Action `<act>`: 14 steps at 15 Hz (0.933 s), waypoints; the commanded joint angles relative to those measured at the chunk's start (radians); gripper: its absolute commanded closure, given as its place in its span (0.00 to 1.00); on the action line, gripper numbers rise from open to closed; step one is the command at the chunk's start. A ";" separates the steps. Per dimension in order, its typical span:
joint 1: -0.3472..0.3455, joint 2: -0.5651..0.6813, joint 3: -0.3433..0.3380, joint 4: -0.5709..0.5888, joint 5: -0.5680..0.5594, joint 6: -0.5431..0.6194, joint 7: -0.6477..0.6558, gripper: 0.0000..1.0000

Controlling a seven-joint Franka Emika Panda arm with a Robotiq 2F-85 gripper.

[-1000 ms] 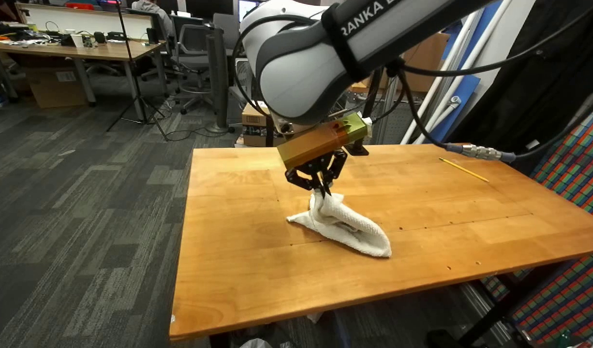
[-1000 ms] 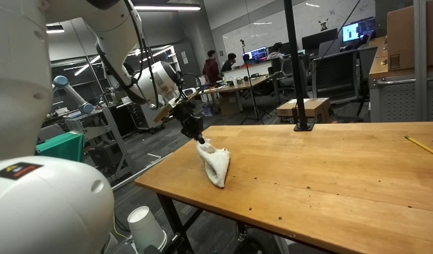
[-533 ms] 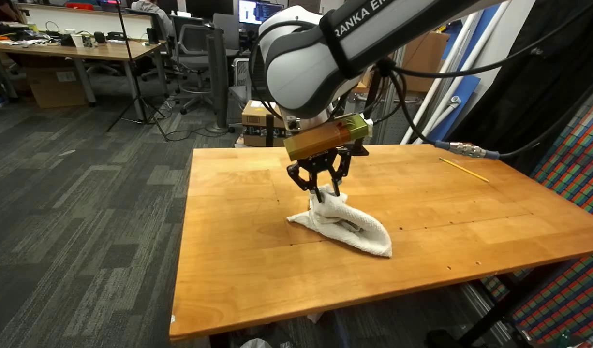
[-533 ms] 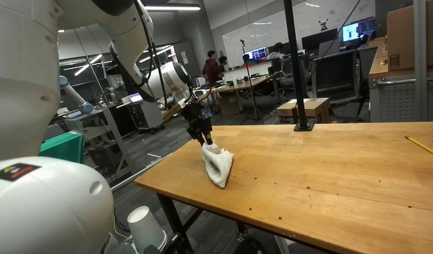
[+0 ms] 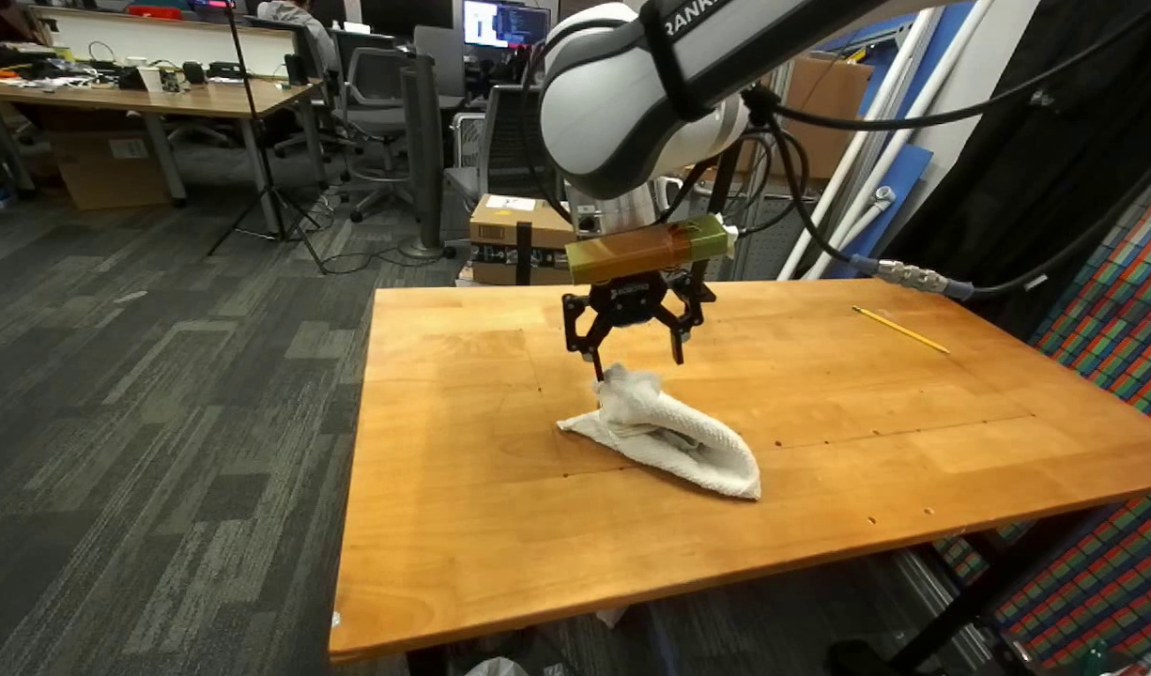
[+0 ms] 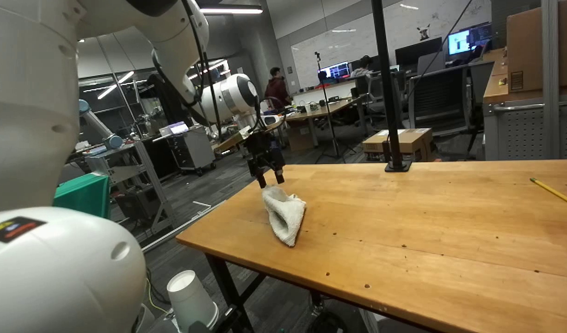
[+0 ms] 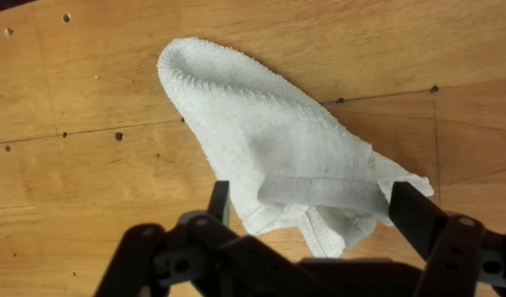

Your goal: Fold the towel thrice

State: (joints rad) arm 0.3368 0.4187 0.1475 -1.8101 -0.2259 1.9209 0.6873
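A white towel (image 5: 693,448) lies bunched on the wooden table, one long folded lobe pointing away from a raised, crumpled end. In the wrist view the towel (image 7: 253,119) shows its rounded lobe toward the top and a turned-over hem with loose corners at the bottom. My gripper (image 5: 638,368) hangs just above the crumpled end, jaws spread wide and nothing gripped. The raised edge of the cloth lies between the fingertips in the wrist view; whether it touches the right-hand finger (image 7: 416,216) I cannot tell.
A yellow pencil (image 5: 899,329) lies toward the far side of the wooden table (image 5: 500,554). A black post (image 6: 394,115) is fixed at the table's edge. Beside the robot base, below the table, stands a white cup (image 6: 191,296).
The jaws have gone from pinched on the towel to wide apart, letting the cloth go. The gripper has shifted slightly and turned more upright; the towel's raised end has sagged a little.
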 commanded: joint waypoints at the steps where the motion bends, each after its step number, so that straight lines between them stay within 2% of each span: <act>1: -0.061 -0.081 -0.022 -0.068 0.093 0.060 -0.044 0.00; 4: -0.126 -0.157 -0.050 -0.160 0.173 0.129 -0.063 0.00; 8: -0.215 -0.302 -0.100 -0.351 0.269 0.251 -0.102 0.00; 14: -0.320 -0.523 -0.168 -0.635 0.340 0.419 -0.158 0.00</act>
State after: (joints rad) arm 0.0522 0.0467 -0.0006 -2.2804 0.0653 2.2543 0.5682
